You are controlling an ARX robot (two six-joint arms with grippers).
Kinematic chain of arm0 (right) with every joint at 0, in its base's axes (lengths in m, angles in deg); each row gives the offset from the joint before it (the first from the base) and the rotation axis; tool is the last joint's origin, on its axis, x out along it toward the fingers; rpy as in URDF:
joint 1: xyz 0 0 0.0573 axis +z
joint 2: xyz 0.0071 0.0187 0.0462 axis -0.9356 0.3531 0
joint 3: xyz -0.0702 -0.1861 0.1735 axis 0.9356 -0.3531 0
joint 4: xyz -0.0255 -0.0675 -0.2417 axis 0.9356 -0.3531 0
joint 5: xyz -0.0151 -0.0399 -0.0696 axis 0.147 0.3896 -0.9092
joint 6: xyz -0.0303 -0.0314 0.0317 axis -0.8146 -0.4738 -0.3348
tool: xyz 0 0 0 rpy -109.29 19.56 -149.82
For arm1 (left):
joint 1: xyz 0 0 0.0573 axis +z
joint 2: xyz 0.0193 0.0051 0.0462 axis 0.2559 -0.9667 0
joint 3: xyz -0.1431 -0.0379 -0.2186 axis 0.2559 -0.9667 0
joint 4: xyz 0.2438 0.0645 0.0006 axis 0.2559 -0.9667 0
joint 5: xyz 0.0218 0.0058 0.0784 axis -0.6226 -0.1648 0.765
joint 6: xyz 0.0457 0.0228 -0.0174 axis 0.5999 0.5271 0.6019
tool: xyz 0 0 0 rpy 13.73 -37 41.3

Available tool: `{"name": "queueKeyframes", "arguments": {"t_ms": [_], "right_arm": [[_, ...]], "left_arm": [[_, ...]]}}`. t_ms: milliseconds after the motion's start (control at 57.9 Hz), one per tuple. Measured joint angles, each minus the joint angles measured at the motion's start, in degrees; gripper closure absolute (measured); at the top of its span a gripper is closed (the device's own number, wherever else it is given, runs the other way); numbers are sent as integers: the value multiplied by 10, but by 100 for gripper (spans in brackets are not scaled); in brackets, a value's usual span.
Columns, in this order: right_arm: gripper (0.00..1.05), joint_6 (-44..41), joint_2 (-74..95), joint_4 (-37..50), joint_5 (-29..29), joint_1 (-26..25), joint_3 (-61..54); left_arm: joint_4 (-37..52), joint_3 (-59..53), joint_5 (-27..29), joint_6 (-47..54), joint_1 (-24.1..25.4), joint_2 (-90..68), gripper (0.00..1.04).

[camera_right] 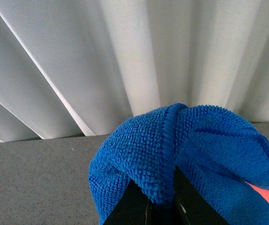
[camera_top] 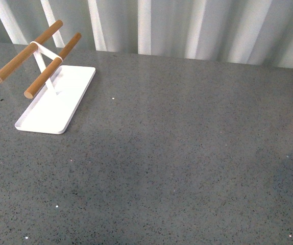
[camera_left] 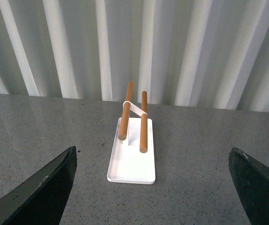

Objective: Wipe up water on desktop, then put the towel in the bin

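Towel: the blue towel point(camera_right: 186, 154) is bunched in the right hand point(camera_right: 155, 187) and seems lifted off the worktop point(camera_top: 177, 153); it does not show in the front view.
Right hand: clamped on a fold of the towel.
Left hand: the left hand point(camera_left: 153, 150) has its fingers wide apart, holds nothing and faces the white tray point(camera_top: 54, 109) with its wooden rack point(camera_top: 52, 64).
Water: no puddle can be made out, though a thin film would be hard to see on the speckled surface.
Bin: partly in view, red-orange, behind the towel.
Progress: wiping looks finished, judging by the dry-looking worktop and raised towel; carrying the towel to the bin and dropping it in remains.
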State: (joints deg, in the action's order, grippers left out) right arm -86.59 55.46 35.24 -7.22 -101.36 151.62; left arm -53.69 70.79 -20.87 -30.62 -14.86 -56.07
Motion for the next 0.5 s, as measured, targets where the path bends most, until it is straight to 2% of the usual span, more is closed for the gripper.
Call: {"name": "queueKeyframes", "arguments": {"t_ms": [328, 501], "right_arm": [[102, -18, -54, 24, 66, -57, -138], [102, -60, -27, 33, 45, -95, -159]], "left_arm": [[0, 0, 0, 0, 0, 0, 7], [0, 0, 0, 0, 0, 0, 7]]}}
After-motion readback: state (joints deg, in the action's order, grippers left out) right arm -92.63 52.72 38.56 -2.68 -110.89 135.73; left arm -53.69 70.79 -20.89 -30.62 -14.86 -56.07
